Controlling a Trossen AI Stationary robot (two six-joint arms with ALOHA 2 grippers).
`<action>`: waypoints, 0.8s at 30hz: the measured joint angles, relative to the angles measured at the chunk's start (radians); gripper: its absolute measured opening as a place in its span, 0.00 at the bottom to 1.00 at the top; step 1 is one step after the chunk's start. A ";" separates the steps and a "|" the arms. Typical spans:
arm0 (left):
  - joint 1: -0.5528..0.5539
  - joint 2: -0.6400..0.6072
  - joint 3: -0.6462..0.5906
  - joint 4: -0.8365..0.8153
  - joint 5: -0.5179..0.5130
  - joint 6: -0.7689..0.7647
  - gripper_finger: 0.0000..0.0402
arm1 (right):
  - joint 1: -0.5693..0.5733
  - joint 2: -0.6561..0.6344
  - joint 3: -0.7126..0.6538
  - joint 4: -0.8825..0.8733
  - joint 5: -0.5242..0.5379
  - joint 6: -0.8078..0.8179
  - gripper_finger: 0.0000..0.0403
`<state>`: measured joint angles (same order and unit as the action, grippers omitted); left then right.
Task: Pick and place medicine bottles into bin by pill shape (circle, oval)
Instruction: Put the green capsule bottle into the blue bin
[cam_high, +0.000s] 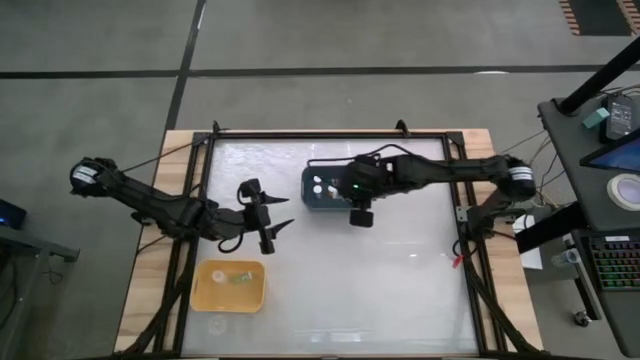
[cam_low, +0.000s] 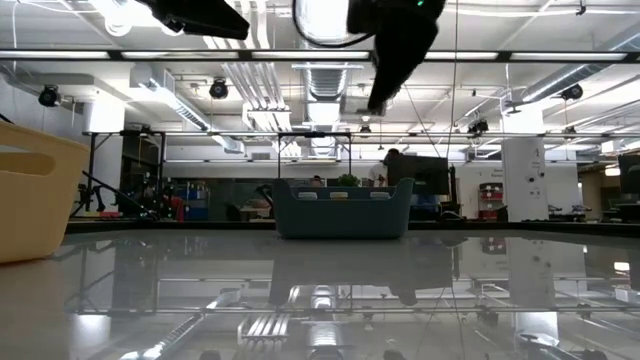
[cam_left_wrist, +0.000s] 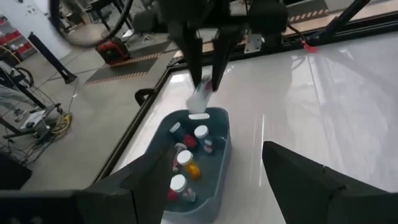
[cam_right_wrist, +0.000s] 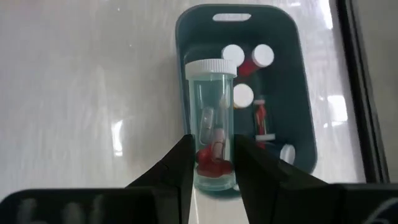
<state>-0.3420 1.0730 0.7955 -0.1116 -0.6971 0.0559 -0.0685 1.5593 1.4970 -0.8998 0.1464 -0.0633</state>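
Clear white-capped pill bottle (cam_right_wrist: 211, 118) clamped in right end effector (cam_right_wrist: 211, 163), held above blue bin (cam_right_wrist: 292, 124) of capped bottles (cam_right_wrist: 243, 95). Pills inside look like capsules, hard to tell. Left end effector (cam_high: 268, 215) open, near yellow bin (cam_high: 230, 287) on tabletop (cam_high: 380, 280).

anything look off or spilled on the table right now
Nothing stands out. The right hand holds a clear white-capped bottle above the blue bin, where other bottles lie jumbled. The yellow bin sits squarely near the open left hand. No loose pills or spills show on the table.
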 joint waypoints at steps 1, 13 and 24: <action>0.000 -0.003 -0.002 0.000 0.000 0.000 0.57 | -0.010 0.020 0.015 -0.004 -0.012 -0.010 0.23; -0.001 -0.010 -0.012 -0.001 0.000 0.003 0.57 | -0.091 0.189 0.068 0.002 -0.098 -0.067 0.23; -0.002 -0.010 -0.012 -0.002 0.000 0.004 0.57 | -0.112 0.275 0.067 0.051 -0.104 -0.097 0.23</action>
<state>-0.3435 1.0630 0.7837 -0.1131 -0.6968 0.0597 -0.1803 1.8344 1.5642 -0.8491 0.0428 -0.1601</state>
